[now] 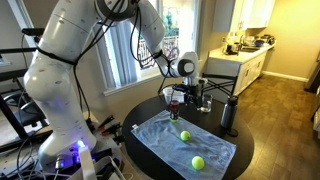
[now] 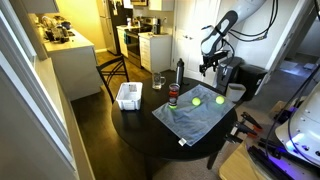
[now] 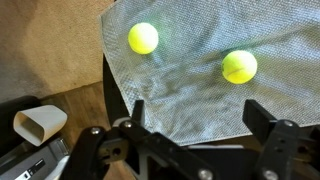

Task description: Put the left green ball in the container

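Currently the gripper (image 3: 200,122) hangs over the wrinkled grey cloth (image 3: 190,90), its black fingers spread wide and empty. The left green ball (image 1: 184,135), small and round, lies on that cloth near the middle of the round dark table (image 2: 140,122). The container (image 2: 173,95), clear and red-rimmed, stands on the cloth, at the cloth's edge. It appears in both exterior views but not in the wrist view.

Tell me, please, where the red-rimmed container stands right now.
In an exterior view the red-rimmed container stands on the dark round table at the edge of the cloth, close to the dark bottle and drinking glass.
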{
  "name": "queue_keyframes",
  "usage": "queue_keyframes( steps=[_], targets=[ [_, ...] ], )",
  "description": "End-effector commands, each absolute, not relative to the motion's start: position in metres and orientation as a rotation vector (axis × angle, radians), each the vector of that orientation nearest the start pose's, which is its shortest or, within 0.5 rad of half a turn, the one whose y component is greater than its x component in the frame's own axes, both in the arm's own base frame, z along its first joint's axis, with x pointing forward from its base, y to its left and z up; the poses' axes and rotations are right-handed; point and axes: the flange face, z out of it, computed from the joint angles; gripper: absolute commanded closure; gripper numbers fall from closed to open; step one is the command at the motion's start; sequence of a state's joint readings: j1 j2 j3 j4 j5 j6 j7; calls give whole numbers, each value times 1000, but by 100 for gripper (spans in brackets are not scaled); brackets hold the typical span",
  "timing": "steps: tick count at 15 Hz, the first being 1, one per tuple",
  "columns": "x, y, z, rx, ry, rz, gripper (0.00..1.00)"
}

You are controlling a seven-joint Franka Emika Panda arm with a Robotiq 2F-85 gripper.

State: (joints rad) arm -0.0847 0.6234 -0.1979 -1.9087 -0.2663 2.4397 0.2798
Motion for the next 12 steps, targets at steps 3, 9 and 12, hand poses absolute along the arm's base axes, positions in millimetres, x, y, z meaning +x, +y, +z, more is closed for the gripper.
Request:
queue_keyframes(
  steps=[3, 9, 12],
  targets=[
    [623, -162, 127, -3376, 569, 169, 0],
    [658, -119, 62, -3376, 462, 202, 0],
    [667, -104, 41, -3394, 397, 229, 0]
  ],
)
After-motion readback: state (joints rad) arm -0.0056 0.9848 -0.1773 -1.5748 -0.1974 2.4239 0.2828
